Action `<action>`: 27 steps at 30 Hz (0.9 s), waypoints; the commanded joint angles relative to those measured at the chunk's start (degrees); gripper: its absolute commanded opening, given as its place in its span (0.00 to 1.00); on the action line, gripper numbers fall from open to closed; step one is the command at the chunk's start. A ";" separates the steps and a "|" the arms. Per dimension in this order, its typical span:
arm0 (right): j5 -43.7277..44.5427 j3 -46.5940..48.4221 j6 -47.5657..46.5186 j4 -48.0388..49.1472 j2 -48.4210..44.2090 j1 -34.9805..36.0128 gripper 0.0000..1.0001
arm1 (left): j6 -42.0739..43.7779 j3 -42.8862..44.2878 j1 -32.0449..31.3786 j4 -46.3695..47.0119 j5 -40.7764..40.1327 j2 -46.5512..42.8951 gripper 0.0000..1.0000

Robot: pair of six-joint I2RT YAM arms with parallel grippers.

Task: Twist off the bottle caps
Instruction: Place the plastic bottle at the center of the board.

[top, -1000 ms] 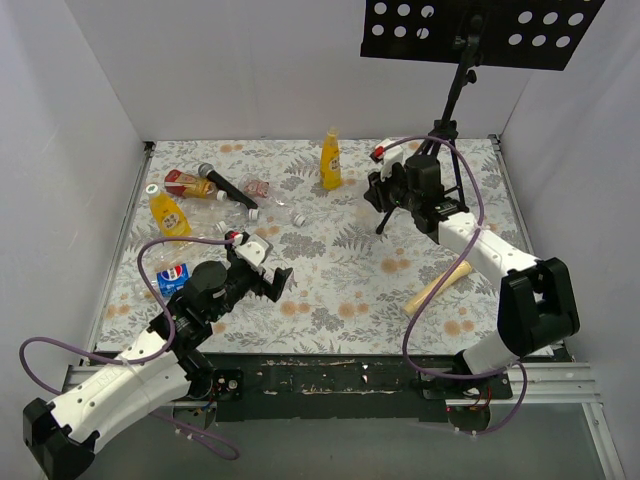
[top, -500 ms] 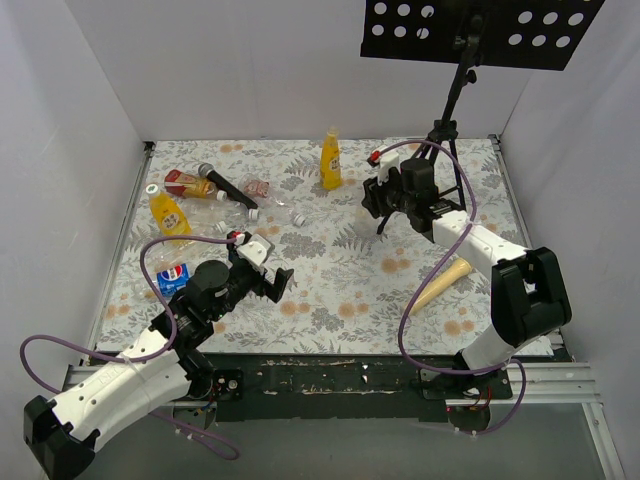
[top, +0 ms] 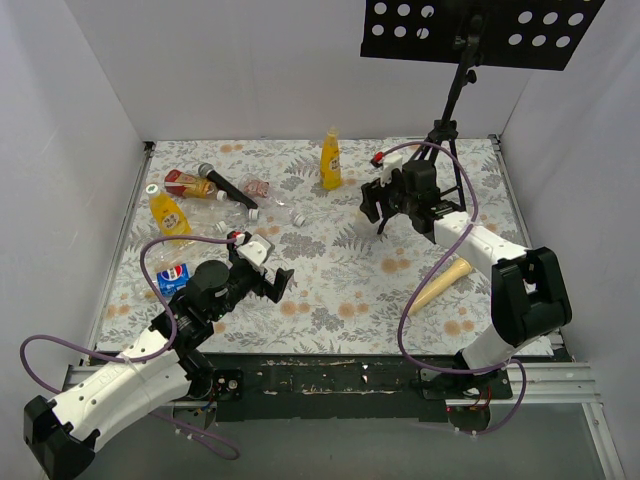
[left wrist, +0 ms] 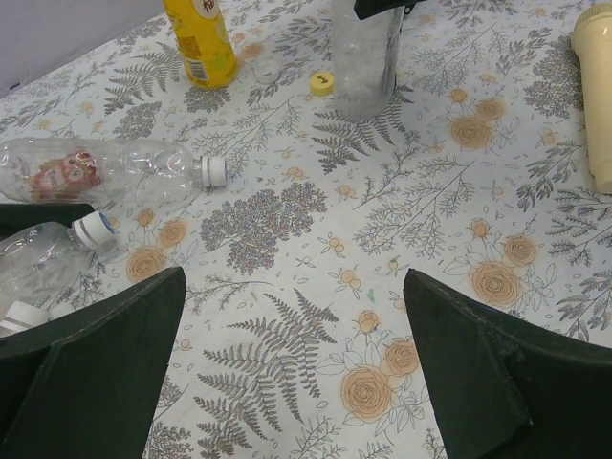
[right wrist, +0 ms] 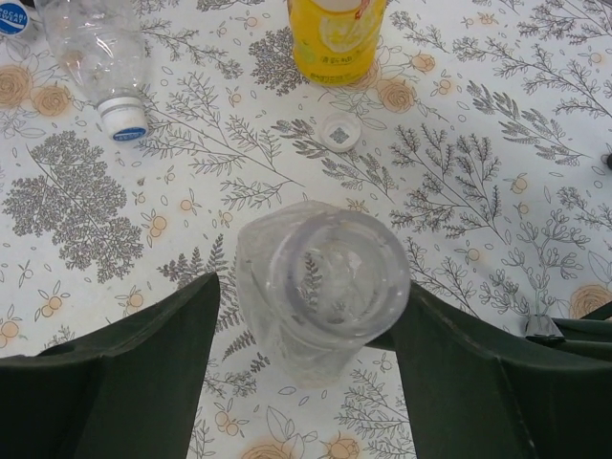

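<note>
We observe the right claw [right wrist: 316,316] positioned over an upright clear bottle [right wrist: 320,287] standing on the floral surface [top: 330,270]. Its fingers [right wrist: 124,382] are spread to either side of the bottle; the right wrist view shows a narrow gap on the left side, while on the right we cannot tell whether finger and bottle touch. The bottle's neck is open, with no cap on it. A white cap [right wrist: 338,131] lies loose on the surface just beyond it, near the base of an upright orange-yellow bottle [right wrist: 337,33]. In the left wrist view a yellow cap [left wrist: 322,83] also lies beside the clear bottle.

We note the left claw [left wrist: 296,373] hanging above the surface near the front left, its fingers spread wide and holding nothing. Ahead of it lie two clear bottles on their sides, one [left wrist: 105,172] with a white cap [left wrist: 214,171] fitted, the other [left wrist: 48,253] likewise capped.

Further bottles lie at the far left of the surface beside a black microphone [top: 228,186]. A tan cone-shaped stick [top: 440,283] rests near the right arm.
</note>
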 commanded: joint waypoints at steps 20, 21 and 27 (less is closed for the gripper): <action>0.48 -1.45 1.27 2.21 -4.47 -2.70 0.89 | -0.07 -0.15 0.11 0.12 0.93 -0.59 0.98; 0.48 -1.53 1.27 2.13 -4.56 -2.88 0.89 | -0.07 -0.15 0.11 0.12 0.93 -0.59 0.98; 0.66 -2.06 1.36 1.86 -5.00 -3.84 0.89 | 0.02 -0.24 0.11 0.03 1.10 -0.50 0.98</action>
